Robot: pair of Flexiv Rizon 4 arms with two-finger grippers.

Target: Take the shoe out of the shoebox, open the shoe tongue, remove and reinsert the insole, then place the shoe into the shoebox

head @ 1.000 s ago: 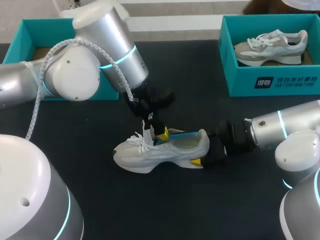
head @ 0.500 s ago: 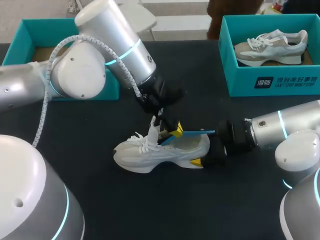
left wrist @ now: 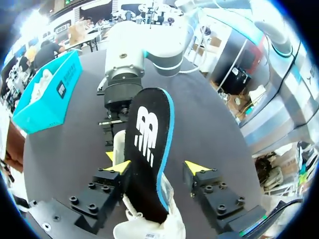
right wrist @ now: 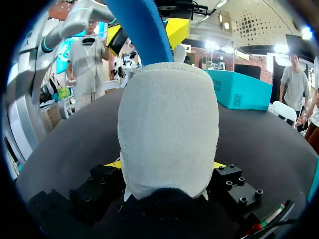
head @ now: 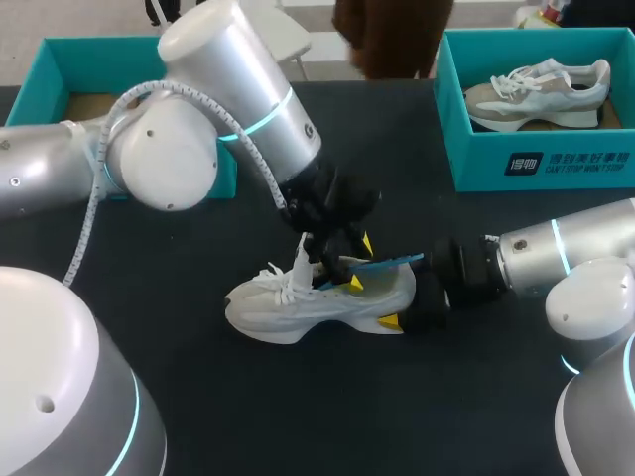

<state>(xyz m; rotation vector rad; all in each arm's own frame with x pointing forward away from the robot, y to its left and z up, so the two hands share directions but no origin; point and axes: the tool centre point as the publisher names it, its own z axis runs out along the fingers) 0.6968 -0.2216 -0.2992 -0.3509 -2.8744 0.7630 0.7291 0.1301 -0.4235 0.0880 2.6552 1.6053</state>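
Head view: right hand clamps shoe, insole sticking out.

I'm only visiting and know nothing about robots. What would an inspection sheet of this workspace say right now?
Surface: dark, flat table.
Job's things: pale shoe standing on its sole mid-table; blue-edged insole sticking out of it; teal shoebox back left, partly hidden by the left arm.
Clutter: second teal box back right, holding another shoe.
Grippers: left gripper open around the insole, touching one side only; right gripper shut on the shoe's heel.
Cables: white ribbed cable along the left arm.
Surroundings: nothing seen reaching over the table.
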